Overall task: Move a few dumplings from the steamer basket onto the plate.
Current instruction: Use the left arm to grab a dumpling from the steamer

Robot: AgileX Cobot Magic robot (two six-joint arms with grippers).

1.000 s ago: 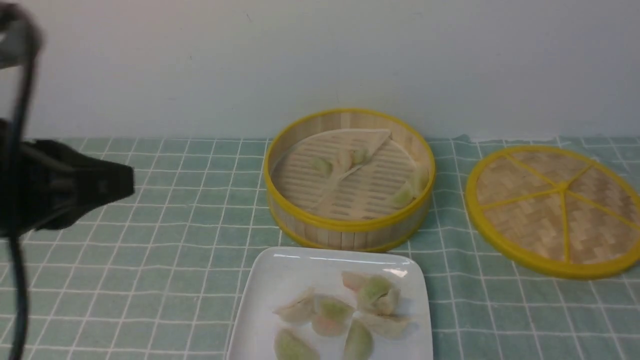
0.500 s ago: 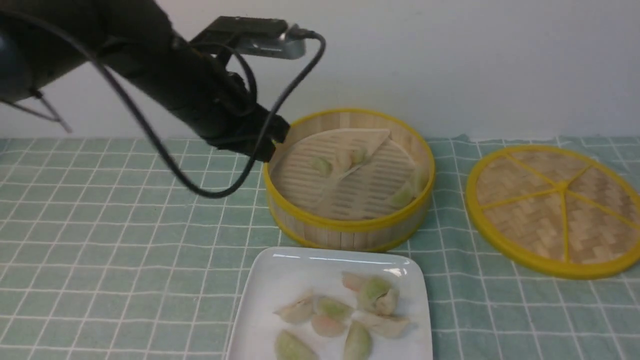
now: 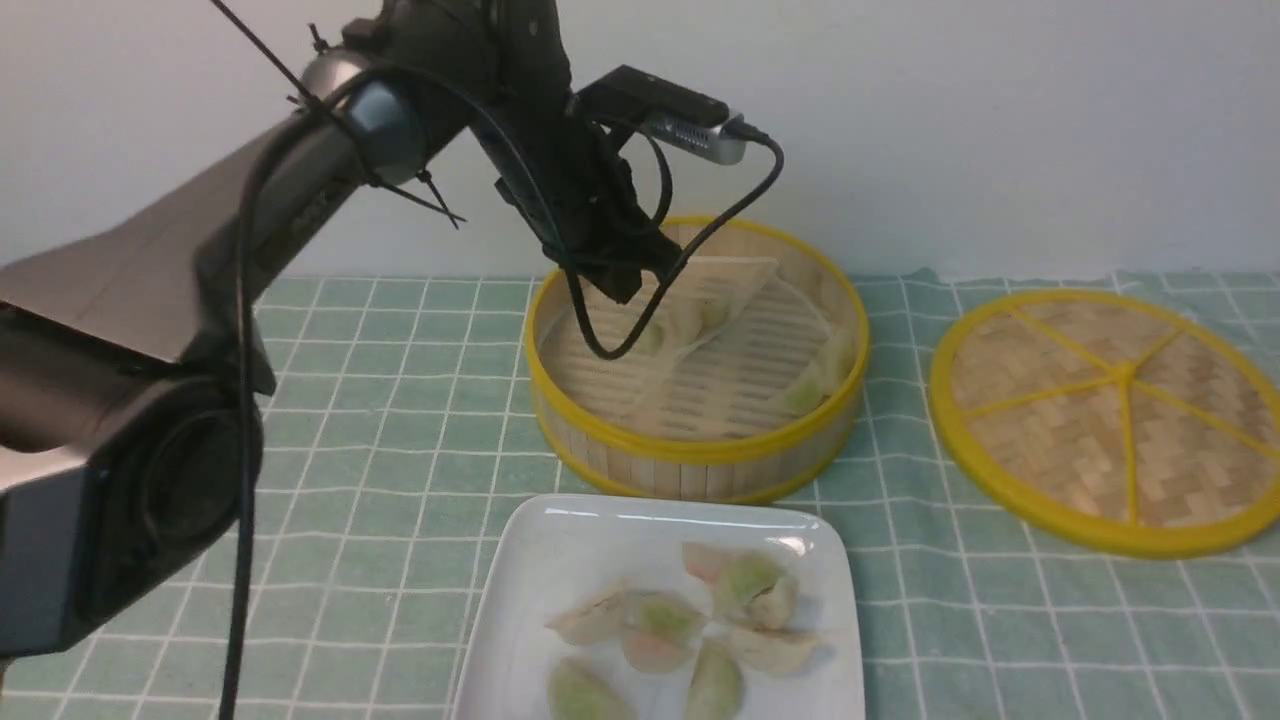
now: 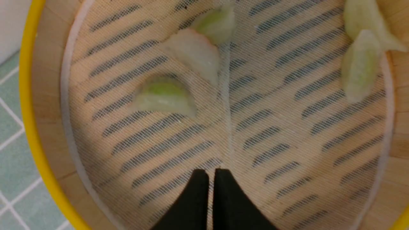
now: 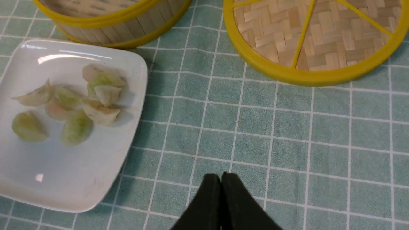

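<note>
Left wrist view: your left gripper (image 4: 211, 174), jaws closed, empty, over the steamer (image 4: 30, 105); green dumpling (image 4: 163, 95) ahead, lying along their closing line.

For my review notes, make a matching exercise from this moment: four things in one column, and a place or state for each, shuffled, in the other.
1. left gripper
2. right gripper
3. woven lid
4. plate

A. lies flat, right of the steamer basket
B. shut above the bare checked cloth
C. holds several dumplings
D. shut above that basket

Pairs: 1-D, 2-B, 3-A, 4-C
</note>
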